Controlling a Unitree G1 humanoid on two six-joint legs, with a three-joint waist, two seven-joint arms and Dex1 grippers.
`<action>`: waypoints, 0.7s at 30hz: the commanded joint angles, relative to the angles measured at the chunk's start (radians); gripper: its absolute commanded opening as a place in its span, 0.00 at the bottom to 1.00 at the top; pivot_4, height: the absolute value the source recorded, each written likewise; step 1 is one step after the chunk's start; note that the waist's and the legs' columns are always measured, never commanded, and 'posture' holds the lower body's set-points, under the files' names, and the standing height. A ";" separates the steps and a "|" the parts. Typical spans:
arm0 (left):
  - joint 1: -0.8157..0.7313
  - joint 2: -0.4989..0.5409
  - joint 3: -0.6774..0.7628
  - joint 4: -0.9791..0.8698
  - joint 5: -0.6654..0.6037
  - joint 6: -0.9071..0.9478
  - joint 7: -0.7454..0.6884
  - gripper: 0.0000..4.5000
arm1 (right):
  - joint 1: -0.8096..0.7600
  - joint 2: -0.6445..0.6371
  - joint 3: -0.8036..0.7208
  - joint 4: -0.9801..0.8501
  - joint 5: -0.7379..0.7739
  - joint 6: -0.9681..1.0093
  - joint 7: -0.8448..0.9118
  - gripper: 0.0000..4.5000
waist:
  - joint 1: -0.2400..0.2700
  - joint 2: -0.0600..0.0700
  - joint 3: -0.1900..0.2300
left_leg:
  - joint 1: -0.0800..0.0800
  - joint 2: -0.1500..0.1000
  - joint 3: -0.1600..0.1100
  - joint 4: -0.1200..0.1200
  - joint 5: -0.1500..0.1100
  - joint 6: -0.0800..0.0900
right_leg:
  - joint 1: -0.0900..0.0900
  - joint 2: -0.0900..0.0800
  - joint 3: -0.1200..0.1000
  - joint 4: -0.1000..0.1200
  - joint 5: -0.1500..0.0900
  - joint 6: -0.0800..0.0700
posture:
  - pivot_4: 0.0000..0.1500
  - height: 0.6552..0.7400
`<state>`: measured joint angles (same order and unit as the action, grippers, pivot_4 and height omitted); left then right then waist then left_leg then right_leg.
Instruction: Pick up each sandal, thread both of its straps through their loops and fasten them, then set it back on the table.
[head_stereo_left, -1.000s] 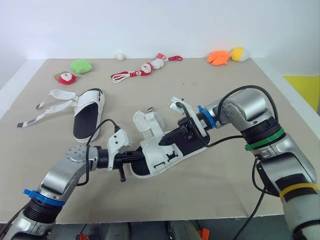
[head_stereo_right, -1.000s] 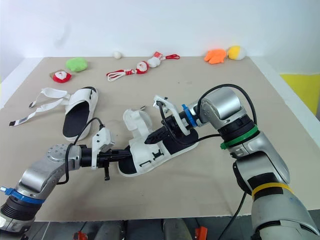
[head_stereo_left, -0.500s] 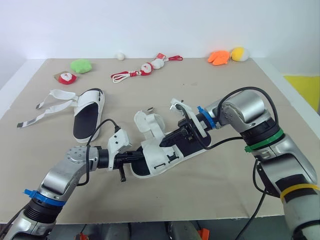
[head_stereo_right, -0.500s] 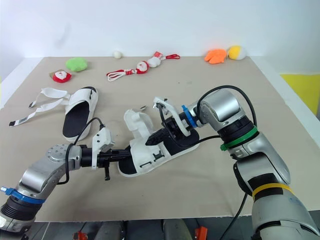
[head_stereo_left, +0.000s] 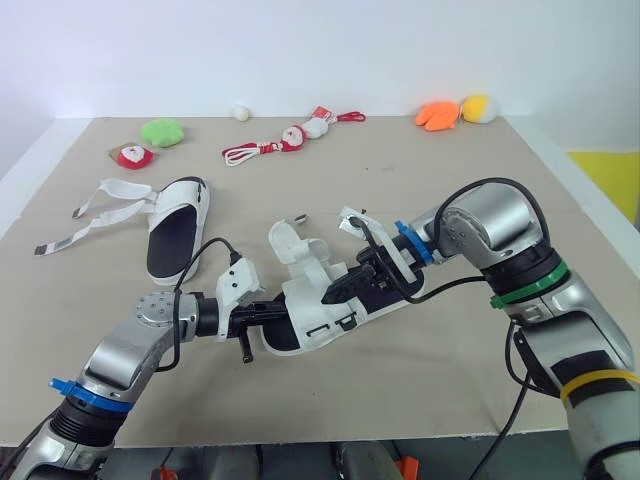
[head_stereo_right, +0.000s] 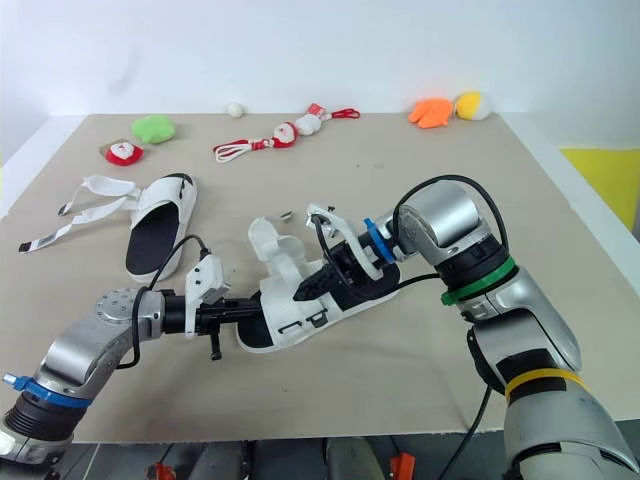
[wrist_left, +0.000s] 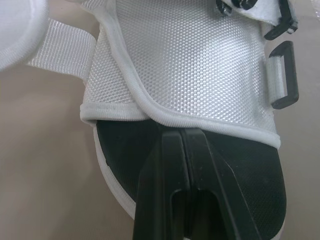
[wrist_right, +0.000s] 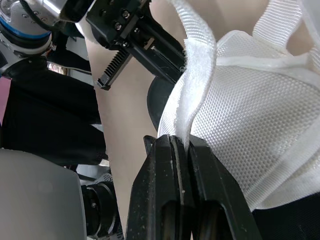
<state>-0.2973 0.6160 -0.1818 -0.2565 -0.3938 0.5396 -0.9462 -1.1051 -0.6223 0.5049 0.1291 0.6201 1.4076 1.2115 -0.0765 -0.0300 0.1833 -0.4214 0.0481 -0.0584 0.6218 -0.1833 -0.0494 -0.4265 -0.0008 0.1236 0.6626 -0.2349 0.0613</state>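
Note:
A white sandal with a black sole (head_stereo_left: 330, 300) lies mid-table. My left gripper (head_stereo_left: 272, 312) is shut and empty at one end, its fingers (wrist_left: 175, 150) resting on the black footbed just below the white mesh upper (wrist_left: 190, 65). A black plastic loop (wrist_left: 284, 75) sits on that upper's side. My right gripper (head_stereo_left: 338, 293) reaches over the sandal's upper and is shut on a white strap (wrist_right: 200, 75), with the left gripper (wrist_right: 135, 40) just beyond it. A second sandal (head_stereo_left: 176, 232) lies at the left, its straps (head_stereo_left: 100, 205) spread loose on the table.
Along the back edge lie a green plush (head_stereo_left: 162, 131), a red-and-white toy (head_stereo_left: 132, 155), a rope toy (head_stereo_left: 285, 140), a white ball (head_stereo_left: 240, 112) and orange (head_stereo_left: 437, 114) and yellow (head_stereo_left: 479, 107) plushes. A small metal piece (head_stereo_left: 299, 217) lies behind the held sandal.
My right gripper has barely moved and is still shut on the strap. The left gripper and the sandal's sole have stayed in place.

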 joint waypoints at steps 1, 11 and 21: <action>0.003 0.000 -0.006 0.008 0.017 0.003 0.008 0.00 | 0.011 -0.020 -0.018 -0.050 0.003 -0.033 0.009 0.01 | 0.000 0.000 0.000 | 0.000 0.000 0.000 0.000 0.000 0.000 | 0.000 0.000 0.000 0.000 0.000 0.000 | 1.00 1.00; 0.003 -0.003 -0.003 0.013 0.019 -0.002 0.007 0.00 | 0.054 -0.068 -0.006 -0.133 -0.011 -0.122 0.040 0.01 | 0.001 0.000 0.000 | 0.000 0.000 0.000 0.000 0.000 0.000 | 0.000 0.000 0.000 0.000 0.000 0.000 | 1.00 1.00; -0.006 -0.018 -0.013 0.029 0.023 -0.009 0.007 0.00 | -0.030 -0.076 -0.173 -0.022 0.057 -0.003 0.022 0.78 | 0.001 0.000 0.000 | 0.000 0.000 0.000 0.001 0.000 0.000 | 0.000 -0.001 0.000 0.000 0.000 0.000 | 1.00 1.00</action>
<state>-0.2982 0.6052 -0.1817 -0.2460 -0.3906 0.5291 -0.9469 -1.1084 -0.7037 0.3863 0.0864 0.6547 1.3649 1.2531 -0.0752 -0.0299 0.1834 -0.4215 0.0477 -0.0584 0.6228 -0.1833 -0.0494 -0.4261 -0.0013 0.1234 0.6626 -0.2347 0.0614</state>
